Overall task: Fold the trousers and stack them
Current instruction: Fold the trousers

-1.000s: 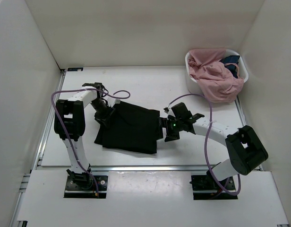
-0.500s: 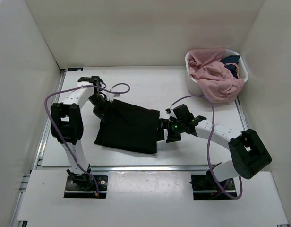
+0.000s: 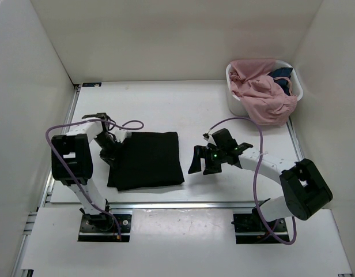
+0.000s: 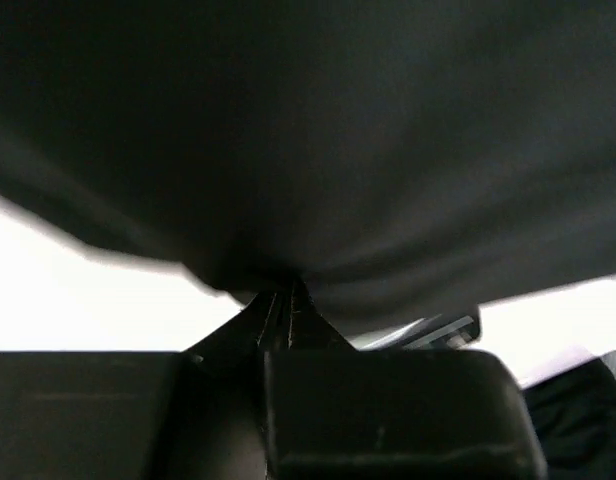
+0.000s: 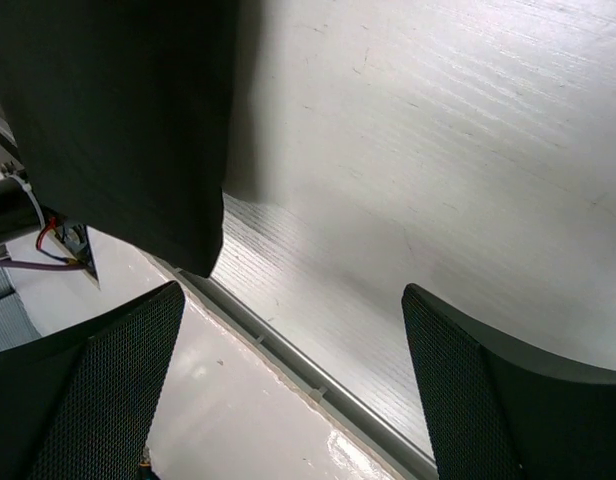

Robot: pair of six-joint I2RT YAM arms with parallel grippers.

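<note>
Left claw, overhead: your left gripper point(image 3: 112, 152) had clamped onto the trousers' point(image 3: 147, 160) left edge and dragged them leftward, squared.
Right claw, overhead: your right gripper point(image 3: 196, 164) gaped, now clear of the trousers; the fold seemed done.
Surface, room: white table point(image 3: 189, 109), white walls, basket point(image 3: 298, 86) far right.
Left wrist: jaws together, pinching trousers.
Right wrist: jaws apart; trousers' corner lay on the table.
</note>
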